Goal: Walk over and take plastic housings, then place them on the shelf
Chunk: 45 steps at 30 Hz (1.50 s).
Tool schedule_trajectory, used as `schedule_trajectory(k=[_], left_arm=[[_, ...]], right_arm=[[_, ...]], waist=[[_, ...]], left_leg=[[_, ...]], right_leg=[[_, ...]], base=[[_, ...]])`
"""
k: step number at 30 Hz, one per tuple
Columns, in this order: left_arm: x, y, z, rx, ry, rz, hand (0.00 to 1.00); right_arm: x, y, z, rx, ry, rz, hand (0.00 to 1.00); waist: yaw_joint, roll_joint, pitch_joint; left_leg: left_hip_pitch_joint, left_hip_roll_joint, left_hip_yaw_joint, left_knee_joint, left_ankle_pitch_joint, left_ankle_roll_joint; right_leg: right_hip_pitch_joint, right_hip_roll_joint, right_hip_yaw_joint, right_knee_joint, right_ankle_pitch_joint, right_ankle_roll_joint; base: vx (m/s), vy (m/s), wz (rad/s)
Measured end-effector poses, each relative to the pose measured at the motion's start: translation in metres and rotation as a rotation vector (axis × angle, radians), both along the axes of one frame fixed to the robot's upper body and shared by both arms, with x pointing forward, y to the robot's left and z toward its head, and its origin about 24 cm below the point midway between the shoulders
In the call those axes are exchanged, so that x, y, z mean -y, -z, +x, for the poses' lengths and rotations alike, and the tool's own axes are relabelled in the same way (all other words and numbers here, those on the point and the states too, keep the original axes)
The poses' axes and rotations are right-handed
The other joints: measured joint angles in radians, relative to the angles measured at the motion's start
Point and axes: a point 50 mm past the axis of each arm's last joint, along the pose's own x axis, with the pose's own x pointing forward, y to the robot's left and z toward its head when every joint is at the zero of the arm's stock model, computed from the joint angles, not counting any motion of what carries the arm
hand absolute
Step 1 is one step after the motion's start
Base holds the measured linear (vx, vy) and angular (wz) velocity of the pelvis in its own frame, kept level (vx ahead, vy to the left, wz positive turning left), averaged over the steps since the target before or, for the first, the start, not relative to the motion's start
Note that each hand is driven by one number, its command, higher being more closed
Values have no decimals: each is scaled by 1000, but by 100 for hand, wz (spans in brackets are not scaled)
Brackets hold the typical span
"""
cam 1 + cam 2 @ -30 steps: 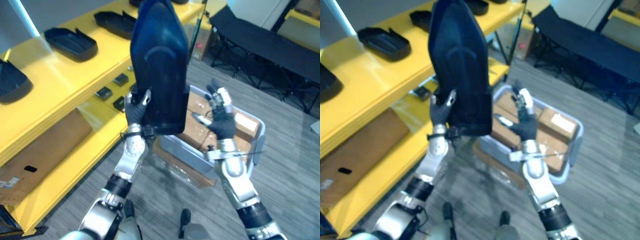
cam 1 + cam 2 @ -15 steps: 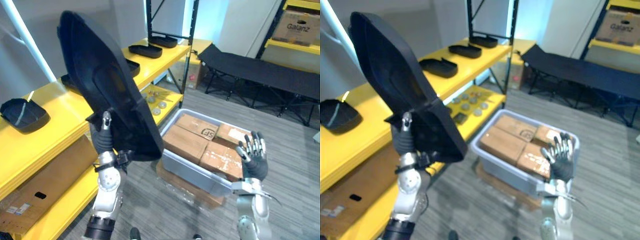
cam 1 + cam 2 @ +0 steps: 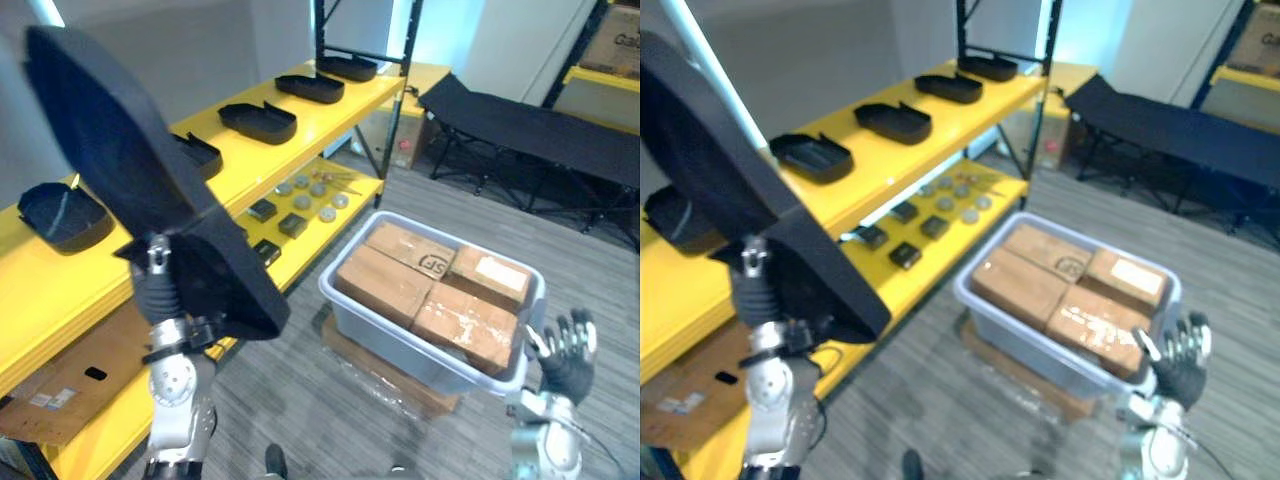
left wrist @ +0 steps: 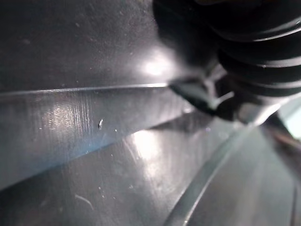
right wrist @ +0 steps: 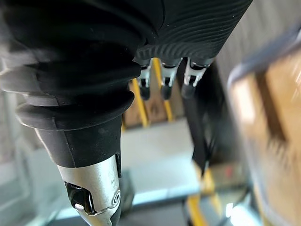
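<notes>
My left hand [image 3: 157, 287] is shut on a large dark plastic housing [image 3: 120, 170] and holds it raised and tilted at the left, in front of the yellow shelf [image 3: 240, 160]. The thumb lies on the housing's near face and the fingers are behind it. The left wrist view looks straight onto the housing's glossy dark surface [image 4: 94, 122] beside the hand's ribbed cover [image 4: 254, 42]. My right hand [image 3: 568, 350] is low at the right, open with fingers spread, beside the grey bin [image 3: 380, 325] and holding nothing. Its straight fingers [image 5: 163, 77] show in the right wrist view.
Several more dark housings lie along the shelf's top board, such as one [image 3: 258, 121] in the middle and one [image 3: 58, 213] near me. Small parts [image 3: 292, 224] sit on the lower board. The grey bin holds cardboard boxes [image 3: 432, 290]. A black cot [image 3: 540, 130] stands behind.
The whole view has shifted, so the camera moved. The housing in my left hand has swung left toward the shelf. My right hand has dropped lower to the right.
</notes>
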Motion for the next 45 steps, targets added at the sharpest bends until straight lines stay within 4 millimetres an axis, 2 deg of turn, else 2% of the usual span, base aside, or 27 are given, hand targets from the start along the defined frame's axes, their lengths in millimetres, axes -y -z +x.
schedule_trajectory(k=[1,3,5,7,8,10,12,15,17,19,20,22,23,24,25,26,27,30,33,35,38,40,41,42,43,44,45], left_arm=[[-8,-3,-9,1,-57,26,100],[-17,-5,-19,-1,-121,57,100],[-31,-7,-36,-12,-220,100,100],[-43,-8,-56,-25,-315,116,100],[-46,-7,-60,-32,-333,117,100],[-56,-4,-79,-67,-414,125,100],[-61,-2,-87,-89,-453,129,100],[-62,1,-92,-106,-468,126,100],[-60,0,-89,-98,-436,136,100],[-54,-5,-78,-67,-369,162,100],[-51,-10,-72,-44,-325,186,100],[-47,-20,-60,-5,-245,238,100],[-46,-27,-50,22,-199,282,100],[-45,-33,-35,46,-151,310,100],[-46,-35,-27,51,-135,318,100],[-49,-40,-21,63,-130,335,100],[-46,-35,-17,53,-122,302,100],[-40,-19,-18,-8,-114,256,100],[-33,-20,-17,0,-119,255,100],[-32,-20,-19,-2,-129,272,100],[-30,-22,-19,9,-149,296,100],[-30,-22,-19,9,-147,297,100],[-30,-22,-19,13,-145,297,100],[-30,-25,-17,26,-136,303,100],[-30,-25,-16,32,-136,304,100],[-30,-23,-17,25,-137,303,100],[-32,-24,-16,21,-133,322,100]], right_arm=[[-11,-6,12,22,-59,-22,0],[-23,-11,23,45,-124,-34,0],[-47,-18,44,81,-226,-27,0],[-68,-25,66,90,-312,-37,0],[-71,-27,69,93,-325,-45,0],[-91,-34,81,104,-399,-70,0],[-104,-39,86,112,-444,-81,0],[-114,-43,90,109,-482,-84,0],[-110,-39,90,70,-481,-94,0],[-93,-33,85,26,-430,-128,0],[-80,-28,79,-2,-384,-133,0],[-63,-23,67,-26,-309,-124,0],[-53,-23,61,-25,-272,-124,0],[-45,-25,57,-18,-242,-126,0],[-44,-23,56,-21,-233,-117,0],[-45,-24,55,1,-238,-103,0],[-39,-29,52,31,-234,-122,0],[-39,-24,49,15,-288,-135,0],[-41,-25,53,38,-325,-111,0],[-45,-27,52,68,-344,-100,0],[-52,-26,53,73,-374,-95,0],[-55,-23,52,62,-381,-89,0],[-58,-22,52,55,-381,-83,0],[-60,-21,53,59,-365,-65,0],[-60,-21,52,59,-356,-62,0],[-57,-20,50,53,-335,-76,0],[-58,-11,49,22,-307,-52,0]], waist=[[20,3,3],[37,3,4],[76,1,5],[129,-6,15],[140,-7,15],[189,-14,20],[217,-23,23],[226,-33,25],[207,-43,34],[197,-46,36],[191,-36,42],[178,-20,51],[158,-9,56],[125,-5,61],[110,-46,55],[96,-126,55],[86,-96,75],[97,-62,82],[98,-60,82],[93,-56,85],[74,-27,98],[74,-13,107],[74,-14,107],[72,-44,121],[75,-42,123],[76,0,122],[66,-26,138]], left_leg=[[-2,-1,-17,0,2,-2],[-4,-4,-42,0,3,-4],[-16,-12,-93,0,10,-5],[-30,-26,-140,0,17,-1],[-34,-31,-153,0,17,-1],[-39,-48,-175,0,12,6],[-36,-59,-176,0,8,11],[-42,-72,-170,0,5,17],[-61,-66,-106,1,-4,29],[-82,-63,-58,1,-6,34],[-92,-65,-67,2,-1,41],[-106,-75,-128,5,1,44],[-127,-78,-172,4,-1,45],[-156,-82,-204,3,-17,44],[-171,-113,-189,24,-40,52],[-264,-179,-98,316,-64,124],[-280,-175,-94,397,-156,90],[-229,-157,-90,275,-90,99],[-207,-134,-69,241,-72,89],[-192,-127,-59,237,-74,87],[-183,-124,-59,271,-109,83],[-141,-133,-53,266,-128,77],[-103,-149,-47,234,-130,73],[-105,-167,-38,333,-178,96],[-125,-168,-38,464,-219,122],[-92,-149,-54,502,-344,111],[-43,-167,-60,468,-353,109]], right_leg=[[10,1,-25,1,-6,-1],[24,2,-51,2,-12,-3],[40,3,-107,11,-18,-2],[63,1,-159,10,-21,-3],[68,-1,-167,10,-22,-3],[89,-9,-189,11,-21,-3],[105,-18,-192,11,-22,-4],[128,-25,-235,11,-25,-9],[155,-24,-310,10,-25,-10],[175,-24,-352,20,-22,-6],[181,-25,-339,58,-22,-6],[152,-33,-239,180,-39,-40],[109,-13,-124,268,-78,-96],[74,52,-16,267,-178,-119],[56,51,34,218,-206,-154],[55,-14,48,197,-348,-154],[87,-8,40,201,-345,-27],[42,-1,68,221,-286,-38],[26,13,86,224,-267,-31],[33,18,92,227,-261,-34],[48,15,92,260,-261,-34],[65,-4,93,314,-260,-35],[44,-33,95,402,-255,-48],[-14,-98,108,534,-247,-82],[-50,-111,125,620,-239,-105],[-119,-104,149,802,-173,-208],[-176,-136,198,925,-22,-237]], base=[[7,-32,43],[20,-32,47],[44,-42,74],[38,-25,71],[24,7,65],[39,31,55],[32,33,36],[2,24,49],[-43,19,107],[-34,36,124],[-8,81,140],[13,87,143],[-13,-27,172],[-38,-77,176],[-60,-100,153],[16,-69,99],[52,-41,60],[10,-12,-16],[-31,-33,-29],[-24,-31,-27],[-23,1,-6],[-14,51,-6],[34,108,-2],[90,107,-9],[222,143,-17],[221,101,-13],[185,114,-1]])
